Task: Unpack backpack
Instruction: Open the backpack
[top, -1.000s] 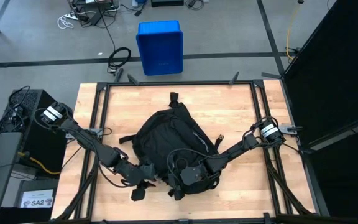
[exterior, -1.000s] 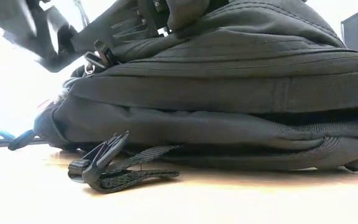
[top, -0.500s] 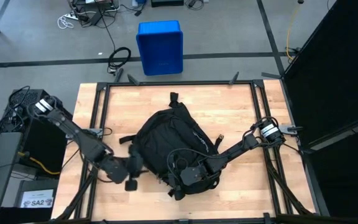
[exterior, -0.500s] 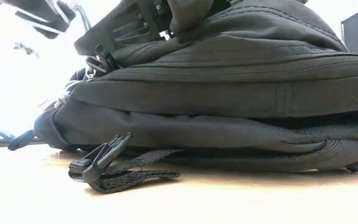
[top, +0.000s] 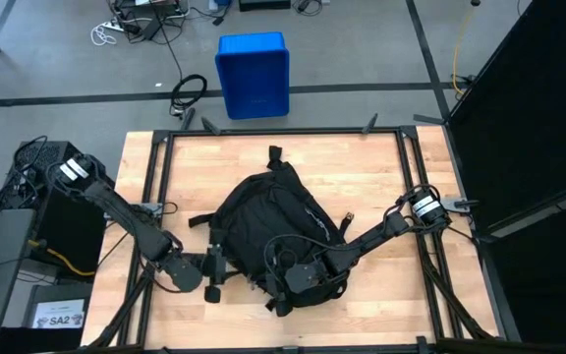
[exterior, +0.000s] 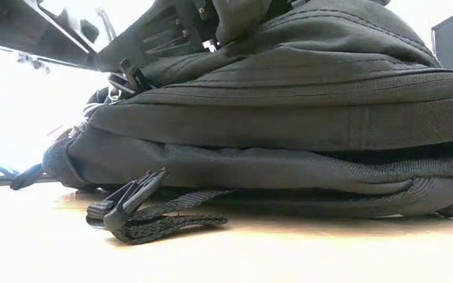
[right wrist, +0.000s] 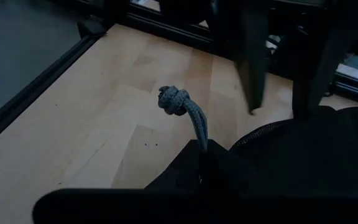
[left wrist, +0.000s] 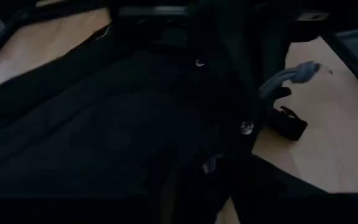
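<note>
Backpack [top: 268, 231] lay flat mid-table, long axis running from the far edge (top handle) toward the near edge, tilted a bit to the robot's right at the near end; closed as far as I could tell, so unpacking looked not yet begun.

Right gripper [top: 298, 282] sat on the pack's near end, so the bag was directly under and just beyond it. Right wrist view showed a grey knotted zipper pull [right wrist: 185, 115] rising from between that arm's fingers, w/ wooden table [right wrist: 123, 118] beyond. Looked pinched on the cord, i.e. closed on it. My read: the zip would have to travel along the seam around the near end, so the pull direction relative to the pack's long axis was what mattered.

Left gripper [top: 214, 265] was just beside the pack's left flank, pointing at it across the short axis. Fingers seemed parted in the high view w/ nothing between them. Right arm was nearer the zip; left better placed to pin the fabric.

Views differed: high gave layout of both arms but no cord. Only the right wrist showed the grip. Low view showed the pack's side seams and a loose strap buckle [exterior: 124, 206] on the table. Left wrist view was mostly dark fabric, w/ another grey pull [left wrist: 288, 74] off to one side.
</note>
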